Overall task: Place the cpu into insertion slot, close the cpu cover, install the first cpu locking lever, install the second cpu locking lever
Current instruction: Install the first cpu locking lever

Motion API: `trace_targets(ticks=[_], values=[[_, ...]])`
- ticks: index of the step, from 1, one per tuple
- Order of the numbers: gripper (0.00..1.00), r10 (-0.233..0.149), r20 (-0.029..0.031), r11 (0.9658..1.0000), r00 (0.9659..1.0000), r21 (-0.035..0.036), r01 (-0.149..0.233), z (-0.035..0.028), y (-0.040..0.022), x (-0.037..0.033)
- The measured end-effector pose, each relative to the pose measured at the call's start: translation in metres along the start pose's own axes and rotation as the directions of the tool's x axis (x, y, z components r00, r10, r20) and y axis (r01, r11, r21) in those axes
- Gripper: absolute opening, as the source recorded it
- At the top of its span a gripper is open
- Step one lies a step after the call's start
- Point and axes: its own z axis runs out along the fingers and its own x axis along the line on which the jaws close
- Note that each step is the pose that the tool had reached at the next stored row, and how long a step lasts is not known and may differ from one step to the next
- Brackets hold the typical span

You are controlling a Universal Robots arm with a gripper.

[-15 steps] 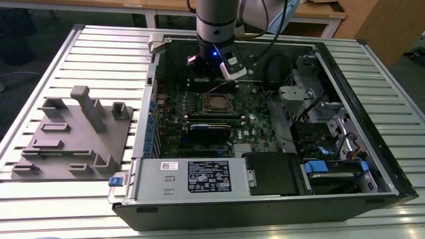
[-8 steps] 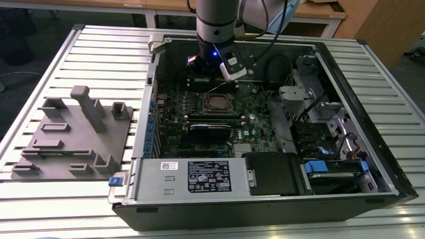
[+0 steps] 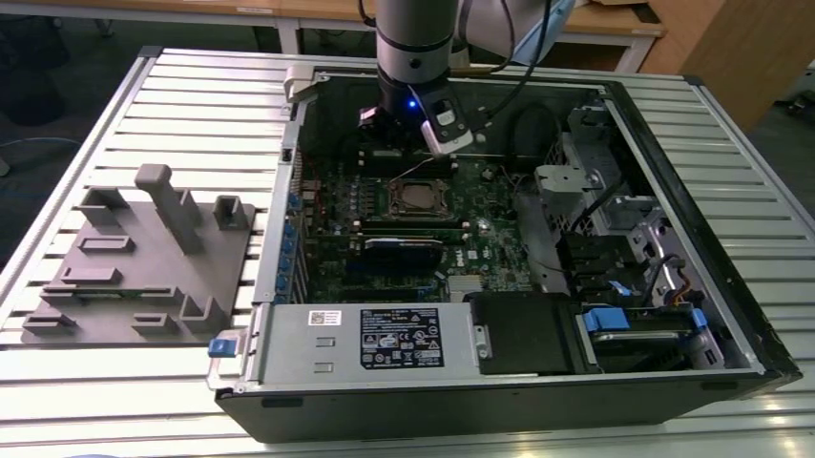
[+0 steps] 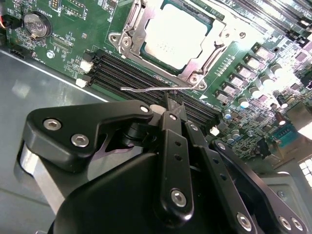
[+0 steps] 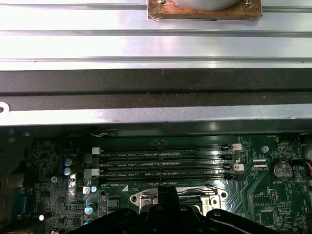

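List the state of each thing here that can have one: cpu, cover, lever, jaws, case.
cpu: seated flat in the insertion slot.
cpu cover: down, framing the cpu.
locking lever: angled up from the slot's edge; it is unlatched.
gripper: jaws shut, tip close to the locking lever.
computer case: lying flat, side open.
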Motion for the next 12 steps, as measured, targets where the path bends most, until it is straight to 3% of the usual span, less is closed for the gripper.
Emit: trace_targets(ticks=[5,8,12], values=[[0.11,0.017,0.0035,0.9999,0.9999,0.0009,-0.017,0.0022,0.0021,0.0002],[0.11,0.056,0.0114,0.9984,0.9984,0.0025,-0.056,0.0032,0.002,0.0002],[0.11,0.111,0.0229,0.9938,0.9936,0.004,-0.111,0.0046,0.0018,0.0002]])
